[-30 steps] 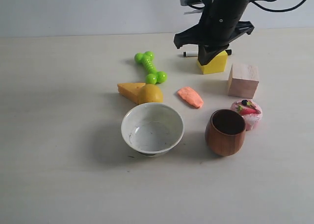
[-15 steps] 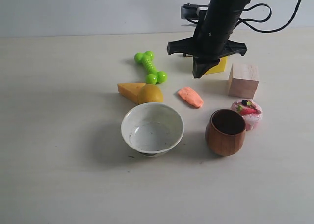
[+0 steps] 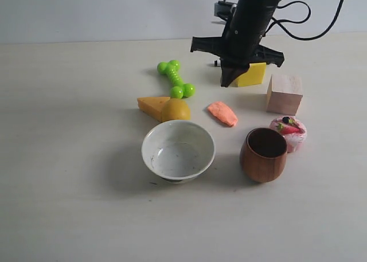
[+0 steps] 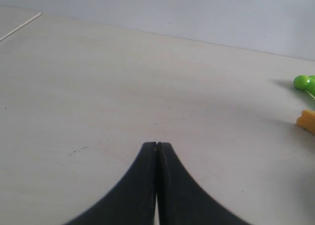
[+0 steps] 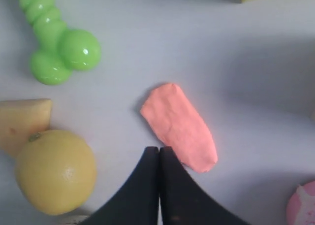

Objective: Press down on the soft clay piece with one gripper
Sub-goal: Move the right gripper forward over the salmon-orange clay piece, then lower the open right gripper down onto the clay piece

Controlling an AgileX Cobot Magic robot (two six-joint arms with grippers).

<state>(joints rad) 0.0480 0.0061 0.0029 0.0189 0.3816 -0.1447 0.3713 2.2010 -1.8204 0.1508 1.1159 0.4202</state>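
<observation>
Clay [image 3: 222, 113]: one soft clay piece, salmon-orange, lying flat on the table [image 3: 69, 204] between a yellow fruit [image 3: 176, 109] and a wooden block [image 3: 284, 94], touching neither.
Long axis: diagonal, far-left to near-right in the exterior view.
Right gripper [image 3: 230, 79]: jaws closed, empty; the tip hangs above the table just behind the clay, in front of a yellow cube [image 3: 252, 74].
Likely move: a little toward the camera, then straight down.
Left gripper [image 4: 156, 148]: jaws closed, empty, over bare table; the farther one.
Counts: one each of green dumbbell toy [image 3: 175, 79], cheese wedge [image 3: 151, 105], white bowl [image 3: 144, 153], wooden cup [image 3: 262, 164], pink cake toy [image 3: 289, 130].
</observation>
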